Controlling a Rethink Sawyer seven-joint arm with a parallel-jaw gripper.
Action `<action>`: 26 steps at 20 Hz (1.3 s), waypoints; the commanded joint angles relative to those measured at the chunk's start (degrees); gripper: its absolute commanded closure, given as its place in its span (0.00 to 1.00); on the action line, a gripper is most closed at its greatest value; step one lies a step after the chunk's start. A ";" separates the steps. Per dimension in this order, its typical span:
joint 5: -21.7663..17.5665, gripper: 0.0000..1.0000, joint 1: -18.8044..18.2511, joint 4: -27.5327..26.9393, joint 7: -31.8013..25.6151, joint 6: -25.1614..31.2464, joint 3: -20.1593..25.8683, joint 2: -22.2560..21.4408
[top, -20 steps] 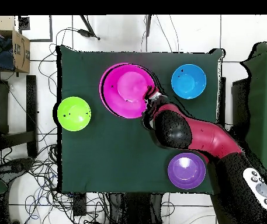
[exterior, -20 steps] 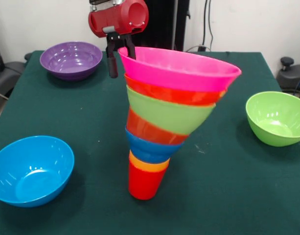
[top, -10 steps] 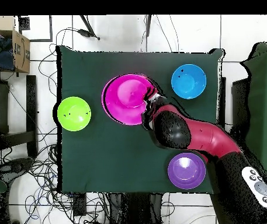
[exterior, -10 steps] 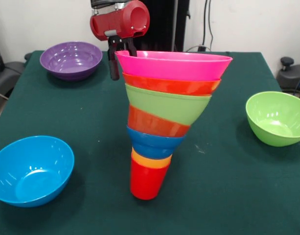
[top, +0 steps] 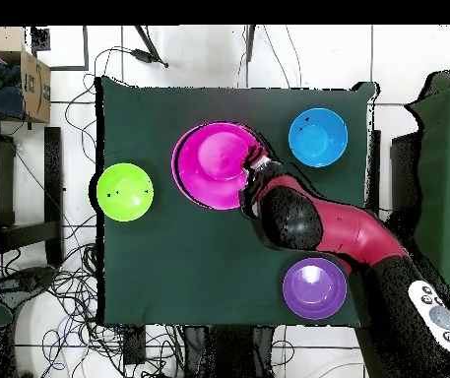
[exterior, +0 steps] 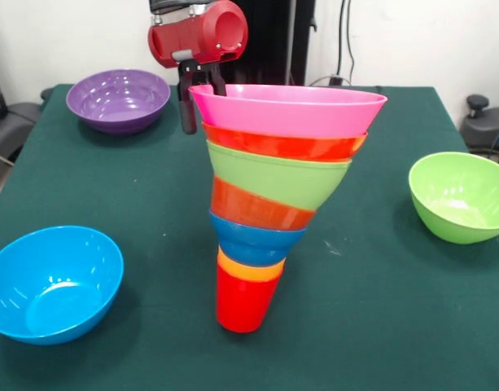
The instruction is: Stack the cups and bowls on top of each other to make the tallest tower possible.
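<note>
Going left to right across the green surface (exterior: 379, 309): a light blue bowl (exterior: 52, 282) sits near the front left, a purple bowl (exterior: 119, 99) far back left. In the middle stands the tower (exterior: 273, 195), a red cup (exterior: 242, 300) lowest, widening up to a pink bowl (exterior: 288, 109) on top. A lime green bowl (exterior: 461, 195) rests alone at the right.

These look like light, stiff, glossy plastic pieces, likely slippery, and the funnel looks top-heavy on its narrow foot. I'd judge a thin rim the best place to pinch a loose bowl.

The gripper (exterior: 199, 81) hangs from the red wrist at the pink bowl's left rim, jaws pointing down and seemingly straddling the rim's edge; they are open, not clamping it.
</note>
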 commanded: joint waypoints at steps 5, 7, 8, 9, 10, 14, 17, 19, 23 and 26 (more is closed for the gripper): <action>-1.01 0.00 1.61 -8.31 -4.56 12.66 0.27 -1.05; -1.03 0.00 1.91 -9.32 -4.55 13.99 0.15 -0.93; -1.16 0.00 2.06 -9.50 -4.37 14.22 0.10 -0.94; -1.33 0.00 2.24 -9.85 -4.20 14.48 -0.03 -0.79; -1.51 0.00 2.42 -10.20 -4.02 14.74 -0.16 -0.64; -2.50 0.00 3.28 -11.58 -3.19 14.56 -0.81 0.55; -3.03 0.00 4.44 -11.96 -1.99 13.50 -1.65 1.38; -3.01 0.00 5.36 -13.04 -1.44 13.60 -2.27 2.29; -2.90 0.00 7.62 -16.70 -1.34 15.81 -3.74 4.21; -2.81 0.00 8.00 -16.56 -1.17 15.59 -4.10 4.10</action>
